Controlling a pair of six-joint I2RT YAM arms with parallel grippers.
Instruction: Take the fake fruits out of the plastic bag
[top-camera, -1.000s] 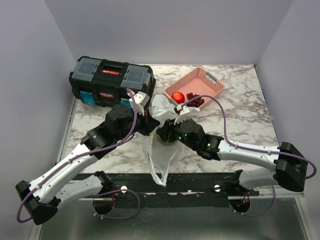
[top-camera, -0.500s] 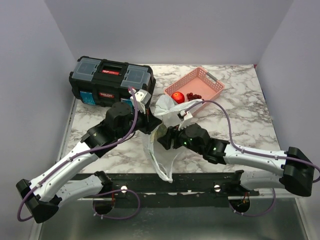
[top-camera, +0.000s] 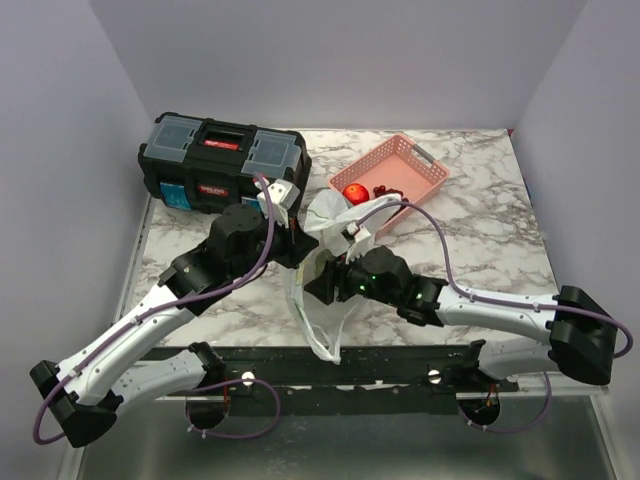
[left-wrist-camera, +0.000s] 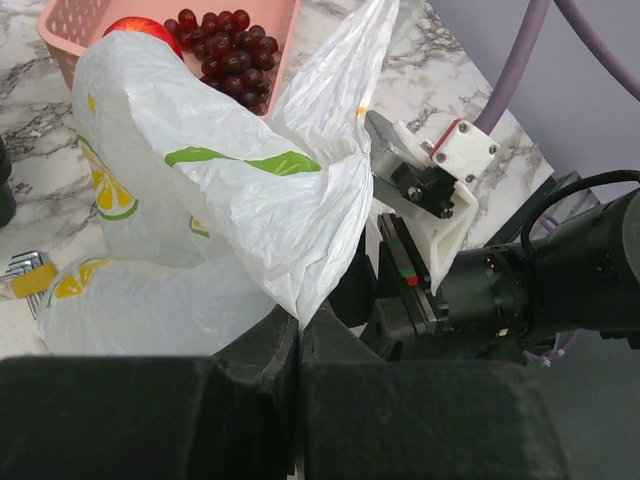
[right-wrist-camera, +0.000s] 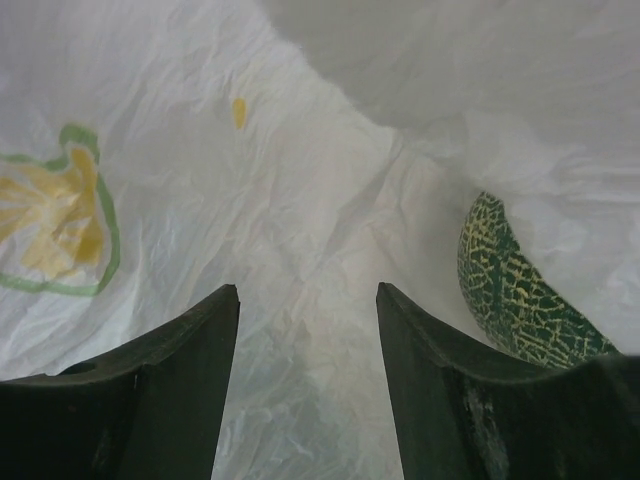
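The plastic bag (top-camera: 322, 312) lies between my two arms; it also fills the left wrist view (left-wrist-camera: 220, 200). My left gripper (left-wrist-camera: 298, 325) is shut on a pinched fold of the bag's edge and holds it up; from above it (top-camera: 298, 250) sits at the bag's left side. My right gripper (top-camera: 318, 283) reaches into the bag's mouth. Its jaws (right-wrist-camera: 308, 290) are open and empty, surrounded by white plastic. The green melon (right-wrist-camera: 510, 285) lies inside the bag, just right of the right finger. The red apple (top-camera: 354, 192) and the grapes (top-camera: 386, 190) lie in the pink basket (top-camera: 420, 160).
A black toolbox (top-camera: 222, 160) stands at the back left, just behind my left arm. A set of hex keys (left-wrist-camera: 25, 272) lies on the marble beside the bag. The pink basket is directly behind the bag.
My right gripper has moved toward the front of the table, inside the bag's mouth. The left gripper keeps its hold on the bag's edge.
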